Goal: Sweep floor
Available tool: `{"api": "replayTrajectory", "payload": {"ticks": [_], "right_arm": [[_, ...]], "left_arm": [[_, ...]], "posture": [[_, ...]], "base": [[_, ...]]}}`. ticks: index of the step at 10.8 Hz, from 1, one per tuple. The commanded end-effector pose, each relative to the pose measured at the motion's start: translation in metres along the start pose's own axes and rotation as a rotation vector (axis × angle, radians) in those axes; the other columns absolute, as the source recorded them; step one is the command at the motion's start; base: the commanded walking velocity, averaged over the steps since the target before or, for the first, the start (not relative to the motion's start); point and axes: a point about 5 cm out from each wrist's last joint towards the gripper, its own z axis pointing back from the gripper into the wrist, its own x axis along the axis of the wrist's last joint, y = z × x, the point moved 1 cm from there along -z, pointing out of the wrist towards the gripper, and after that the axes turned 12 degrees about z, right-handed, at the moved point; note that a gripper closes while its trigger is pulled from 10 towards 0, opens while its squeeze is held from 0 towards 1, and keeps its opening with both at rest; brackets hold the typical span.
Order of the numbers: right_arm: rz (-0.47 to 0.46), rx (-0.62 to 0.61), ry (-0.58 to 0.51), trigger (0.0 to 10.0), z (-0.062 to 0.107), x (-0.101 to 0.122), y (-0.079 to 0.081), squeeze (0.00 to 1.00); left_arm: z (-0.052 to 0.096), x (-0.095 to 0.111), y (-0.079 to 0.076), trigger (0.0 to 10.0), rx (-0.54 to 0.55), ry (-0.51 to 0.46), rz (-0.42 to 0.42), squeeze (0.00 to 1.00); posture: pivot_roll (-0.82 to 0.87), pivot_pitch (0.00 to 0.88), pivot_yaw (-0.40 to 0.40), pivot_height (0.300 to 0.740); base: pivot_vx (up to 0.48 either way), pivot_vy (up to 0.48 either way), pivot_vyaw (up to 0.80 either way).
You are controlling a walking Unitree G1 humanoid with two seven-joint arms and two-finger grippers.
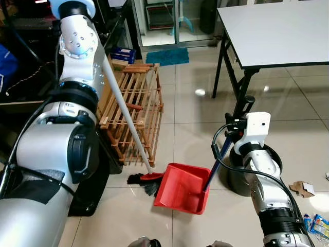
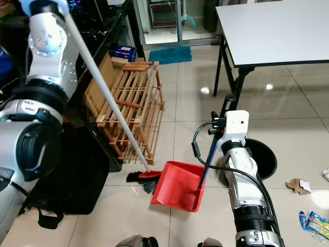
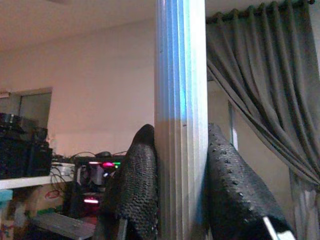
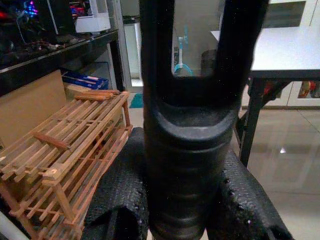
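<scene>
A broom with a pale ribbed handle (image 1: 126, 113) slants down to its red head and black bristles (image 1: 145, 181) on the tiled floor, right against the left edge of a red dustpan (image 1: 177, 189). My left gripper (image 3: 182, 155) is shut on the broom handle (image 3: 181, 75) high up, one finger (image 3: 137, 185) on each side of it. The dustpan rests on the floor, and its blue shaft (image 1: 217, 163) rises to a black grip (image 4: 187, 150). My right gripper (image 4: 187, 205) is shut on that grip, above and to the right of the pan.
A wooden slatted rack (image 1: 136, 105) stands just behind the broom handle. A white table (image 1: 277, 31) on black legs stands at the back right. A black round bin (image 2: 263, 157) sits by my right arm. Cardboard scraps (image 1: 302, 189) and wrappers (image 1: 318, 224) lie at the right.
</scene>
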Motion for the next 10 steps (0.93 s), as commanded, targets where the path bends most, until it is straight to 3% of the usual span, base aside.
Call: {"api": "replayTrajectory", "payload": {"ticks": [1, 2, 3, 4, 10], "right_arm": [[-0.011, 0.006, -0.046, 10.0, -0.005, 0.012, 0.001, 0.00], [-0.010, 0.006, -0.045, 10.0, -0.004, 0.012, 0.001, 0.00], [-0.009, 0.005, -0.045, 10.0, -0.004, 0.012, 0.000, 0.00], [-0.007, 0.006, -0.044, 10.0, -0.004, 0.011, -0.001, 0.00], [-0.004, 0.012, -0.038, 10.0, -0.003, 0.009, -0.001, 0.00]], "left_arm": [[0.020, -0.034, 0.024, 10.0, 0.084, 0.155, -0.057, 0.87], [0.021, -0.036, 0.027, 10.0, 0.089, 0.162, -0.063, 0.57], [0.023, -0.038, 0.029, 10.0, 0.090, 0.169, -0.060, 0.18], [0.024, -0.040, 0.033, 10.0, 0.094, 0.184, -0.061, 0.00], [0.030, -0.049, 0.047, 10.0, 0.105, 0.243, -0.063, 0.00]], "posture": [[-0.24, 0.095, 0.118, 0.740], [-0.24, 0.095, 0.118, 0.740], [-0.24, 0.095, 0.115, 0.740], [-0.24, 0.093, 0.112, 0.740], [-0.23, 0.091, 0.110, 0.740]], "base": [[0.000, 0.000, 0.00], [0.000, 0.000, 0.00], [0.000, 0.000, 0.00], [0.000, 0.000, 0.00], [0.000, 0.000, 0.00]]}}
